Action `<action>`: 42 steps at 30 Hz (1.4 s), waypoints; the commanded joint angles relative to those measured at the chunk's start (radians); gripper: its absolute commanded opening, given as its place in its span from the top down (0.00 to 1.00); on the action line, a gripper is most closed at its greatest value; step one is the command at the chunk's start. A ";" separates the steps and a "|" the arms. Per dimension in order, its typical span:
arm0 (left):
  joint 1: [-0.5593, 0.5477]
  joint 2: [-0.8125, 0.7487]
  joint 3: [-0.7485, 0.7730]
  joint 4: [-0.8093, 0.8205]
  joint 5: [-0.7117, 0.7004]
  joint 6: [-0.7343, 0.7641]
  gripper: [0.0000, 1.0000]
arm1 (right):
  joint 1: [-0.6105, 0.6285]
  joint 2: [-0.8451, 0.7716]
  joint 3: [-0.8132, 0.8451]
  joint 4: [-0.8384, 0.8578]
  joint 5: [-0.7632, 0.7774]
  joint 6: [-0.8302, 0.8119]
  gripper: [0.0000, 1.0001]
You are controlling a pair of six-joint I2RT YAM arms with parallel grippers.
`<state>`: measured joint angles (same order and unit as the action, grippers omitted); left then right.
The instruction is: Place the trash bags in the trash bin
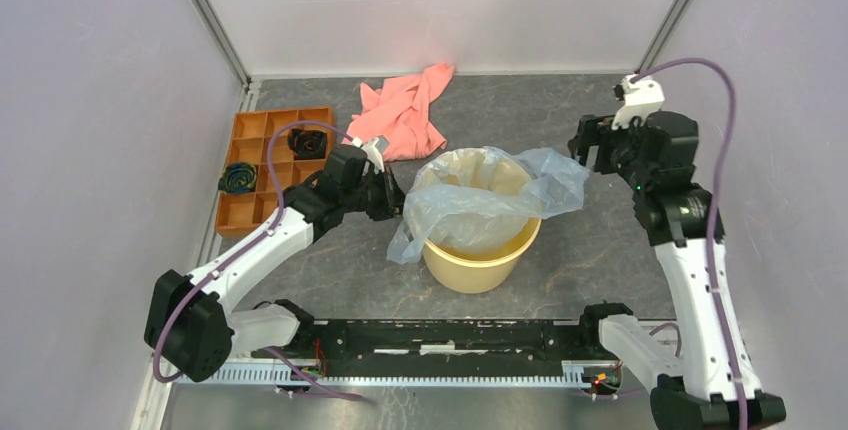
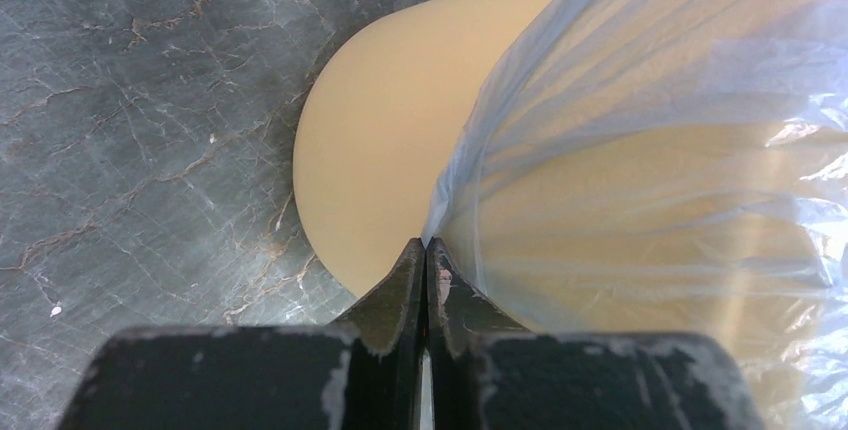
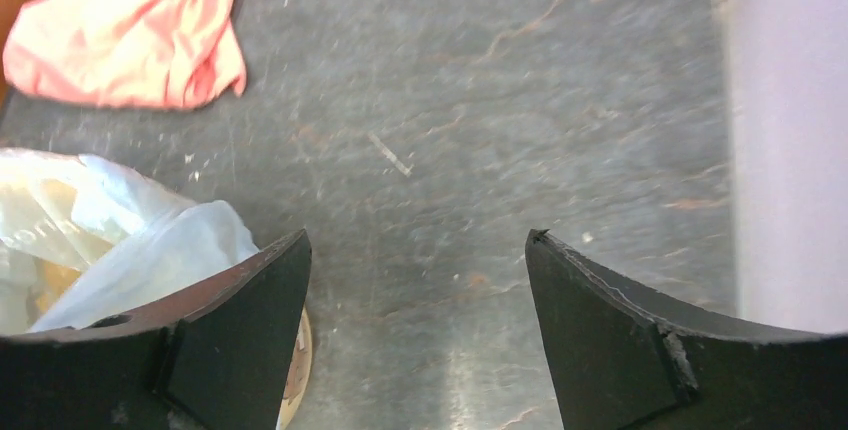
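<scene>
top external view showed the trash bag [image 1: 478,202] draped over the mouth of the trash bin [image 1: 478,268], which stood on the desk [image 1: 600,260] between the two arms. part of the film sagged inside the bin, but one fold hung down the outer wall on the left and another billowed past the rim toward the right. the left claw [image 2: 426,248] was pressed together on the bag's edge just outside the bin's left wall, pinching the film. the right claw [image 3: 418,240] stood spread wide and held nothing, beside the bin's right rim, with the loose fold near one of its fingers.

the risk, as i judged it, lay in that one-sided hold. with only the left pinch on the film, an outward pull could drag the bag out or tip the light bin. a release there could let the crinkly film spring up and slide off the rim. the spread right claw could also snag the loose fold.
</scene>
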<state>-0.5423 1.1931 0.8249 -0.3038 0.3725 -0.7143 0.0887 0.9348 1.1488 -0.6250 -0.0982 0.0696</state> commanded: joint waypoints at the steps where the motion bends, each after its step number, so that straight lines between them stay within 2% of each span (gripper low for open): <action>1: 0.005 -0.019 0.009 0.007 0.025 -0.006 0.91 | 0.011 -0.025 0.161 -0.103 0.074 -0.061 0.14; 3: 0.005 -0.014 0.008 -0.001 0.021 0.006 0.91 | 0.068 -0.026 0.197 -0.069 -0.108 -0.127 0.14; 6: 0.004 -0.019 0.002 -0.002 0.004 0.012 0.90 | 0.112 -0.049 0.184 -0.008 -0.247 -0.165 0.11; 12: 0.005 -0.020 0.002 0.009 0.023 0.004 0.89 | 0.183 -0.040 0.182 -0.009 -0.354 -0.241 0.07; 15: 0.005 -0.018 0.005 0.004 0.027 0.007 0.87 | 0.239 -0.046 0.185 -0.008 -0.319 -0.300 0.05; 17: 0.005 -0.017 0.004 0.003 0.028 0.007 0.87 | 0.276 -0.042 0.213 -0.005 -0.349 -0.320 0.03; 22: 0.004 -0.008 0.005 -0.001 0.031 0.006 0.85 | 0.289 -0.059 0.282 0.044 -0.424 -0.294 0.02; 27: 0.004 -0.013 0.001 -0.001 0.025 -0.004 0.82 | 0.311 -0.047 0.190 0.051 -0.213 -0.360 0.02; 31: 0.005 -0.022 0.024 -0.063 -0.020 0.012 0.69 | 0.311 -0.009 0.142 0.113 -0.007 -0.224 0.03; 33: 0.005 -0.038 0.048 -0.115 -0.055 0.030 0.62 | 0.311 -0.018 0.081 0.171 0.046 -0.170 0.11; 34: 0.004 -0.058 0.058 -0.143 -0.076 0.034 0.58 | 0.312 -0.031 0.046 0.204 0.085 -0.146 0.20; 37: 0.005 -0.138 0.093 -0.251 -0.183 0.039 0.30 | 0.310 -0.082 -0.064 0.287 0.259 -0.022 0.72; 38: 0.004 -0.168 0.106 -0.292 -0.221 0.038 0.24 | 0.311 -0.099 -0.092 0.296 0.302 0.031 0.88; 39: 0.005 -0.203 0.116 -0.330 -0.252 0.034 0.17 | 0.311 -0.111 -0.110 0.297 0.343 0.084 0.99; 42: 0.005 -0.319 0.114 -0.406 -0.300 -0.016 0.04 | 0.311 -0.137 -0.183 0.307 0.379 0.218 0.99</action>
<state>-0.5388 1.0199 0.8875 -0.5747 0.1921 -0.6994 0.3985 0.8581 1.0142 -0.4271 0.1196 0.0616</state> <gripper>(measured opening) 0.875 0.017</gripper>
